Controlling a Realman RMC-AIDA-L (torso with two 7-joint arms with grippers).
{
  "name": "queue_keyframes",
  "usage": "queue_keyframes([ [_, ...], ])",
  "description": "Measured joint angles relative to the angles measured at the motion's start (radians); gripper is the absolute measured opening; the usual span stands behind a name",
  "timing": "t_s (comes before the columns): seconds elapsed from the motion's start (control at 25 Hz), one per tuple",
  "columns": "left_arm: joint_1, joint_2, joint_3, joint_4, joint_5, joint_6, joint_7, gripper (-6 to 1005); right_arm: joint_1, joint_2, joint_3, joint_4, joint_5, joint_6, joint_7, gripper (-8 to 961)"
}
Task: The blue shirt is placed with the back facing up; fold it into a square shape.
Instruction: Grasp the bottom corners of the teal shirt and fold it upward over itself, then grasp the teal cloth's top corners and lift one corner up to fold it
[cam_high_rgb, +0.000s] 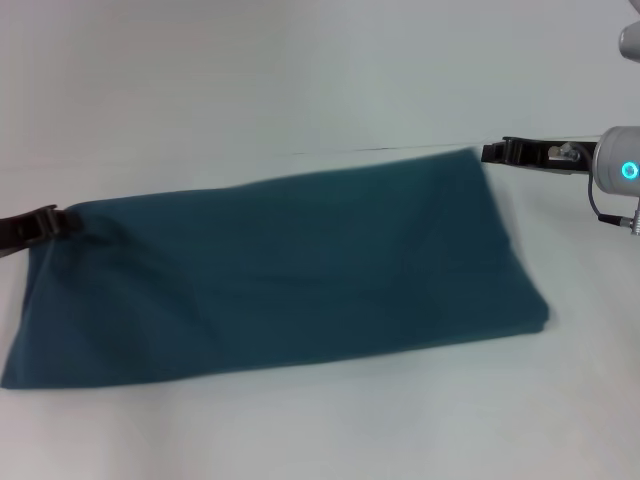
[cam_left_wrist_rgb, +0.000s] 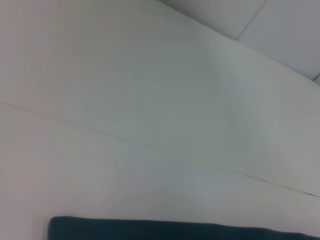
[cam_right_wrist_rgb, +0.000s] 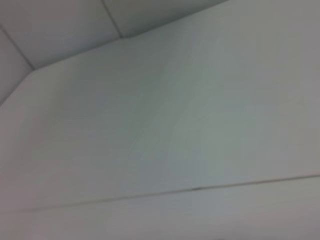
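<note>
The blue shirt (cam_high_rgb: 270, 270) lies across the white table (cam_high_rgb: 320, 420) as a long, folded band of dark teal fabric, running from the robot's left side toward its right, with the right end lying farther from the robot than the left. Its near edge forms a fairly straight line, and the near right corner is rounded where the layers are doubled over. Faint creases cross the middle of the cloth. In the head view the left gripper (cam_high_rgb: 55, 222) sits at the far left corner of the shirt, its black fingers touching the fabric where it bunches into small wrinkles; they appear pinched on that corner, though the contact itself is too dark to make out clearly. The right gripper (cam_high_rgb: 492, 152) reaches in from the right side and meets the far right corner of the shirt, its black fingers close together right at the tip of the cloth, just opening to let go of it. Behind those fingers the right arm's grey wrist shows a glowing cyan ring light (cam_high_rgb: 629, 169). The left wrist view shows mostly bare white table with a thin seam line and a strip of the shirt (cam_left_wrist_rgb: 180, 231) along one border of the picture. The right wrist view shows only white table surface and seam lines, no fabric and no fingers.
</note>
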Motion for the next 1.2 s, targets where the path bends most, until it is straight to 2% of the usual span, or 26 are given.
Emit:
queue_keyframes([
  [0.2,0.002,-0.003,0.004,-0.011,0.000,-0.054,-0.011,94,-0.010,0.003,-0.004,0.000,0.038,0.037,0.001,189],
  [0.28,-0.005,0.003,0.004,-0.024,0.002,-0.055,-0.012,163,-0.010,0.002,-0.004,-0.001,0.038,0.036,0.001,201],
  [0.48,-0.012,0.005,0.006,-0.027,0.003,-0.057,-0.006,309,-0.010,0.003,-0.005,-0.002,0.037,0.029,0.001,436],
  [0.72,0.005,0.009,0.006,-0.002,0.007,-0.052,0.014,439,-0.021,0.002,-0.008,-0.002,0.036,0.015,-0.002,569],
  [0.84,0.022,0.021,0.003,0.039,0.022,0.017,-0.016,504,-0.028,-0.006,-0.011,-0.011,0.036,-0.019,-0.006,635],
  [0.92,0.040,0.032,-0.001,0.090,0.038,0.103,-0.060,766,-0.031,-0.012,-0.012,-0.022,0.035,-0.053,-0.007,679],
  [0.96,0.053,0.036,-0.002,0.124,0.052,0.156,-0.088,792,-0.034,-0.013,-0.012,-0.033,0.033,-0.072,-0.007,712],
  [1.0,0.053,0.036,-0.002,0.124,0.052,0.156,-0.088,819,-0.039,-0.014,-0.012,-0.046,0.033,-0.091,-0.007,746],
  [1.04,0.072,0.039,0.000,0.192,0.088,0.242,-0.139,846,-0.044,-0.014,-0.012,-0.057,0.032,-0.103,-0.007,779],
  [1.2,0.098,0.042,0.005,0.301,0.198,0.407,-0.244,927,-0.069,-0.015,-0.014,-0.113,0.031,-0.156,0.000,938],
])
